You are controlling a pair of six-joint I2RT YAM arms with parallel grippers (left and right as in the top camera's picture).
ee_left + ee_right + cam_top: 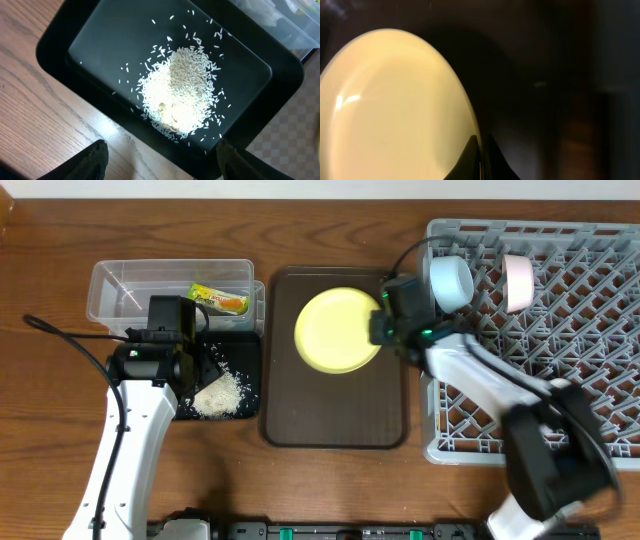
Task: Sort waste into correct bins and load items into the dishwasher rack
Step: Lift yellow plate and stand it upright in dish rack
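Overhead: the clear container [120,280] sits far left with the yellow-green snack wrapper [218,300] inside it. The black tray [250,350] is just near of it and touching, with a pile of rice grains [220,393] in its near half. The left gripper [185,350] hovers above the black tray's left part. The brown serving tray [335,415] lies in the middle with the yellow plate [335,330] held above its far half. The right gripper [383,328] is at the plate's right rim. The grey dishwasher rack [560,380] fills the right side, with a light blue bowl [450,282] on edge at its far left and a pale pinkish-white bowl [518,282] on edge just right of it. Left wrist: the rice grains [180,95] are heaped mid-tray and loose grains are scattered around them on the black tray [100,45]. A corner of the clear container [280,20] shows top right. The left gripper [162,162] has its jaws spread wide and holds nothing, with the fingers [92,162] above the tray's edge and the wooden table [30,115]. Right wrist: the yellow plate [395,110] fills the left of the view over the dark serving tray [545,75]. The right gripper [481,160] is clenched on the plate's rim, its jaws nearly meeting there.
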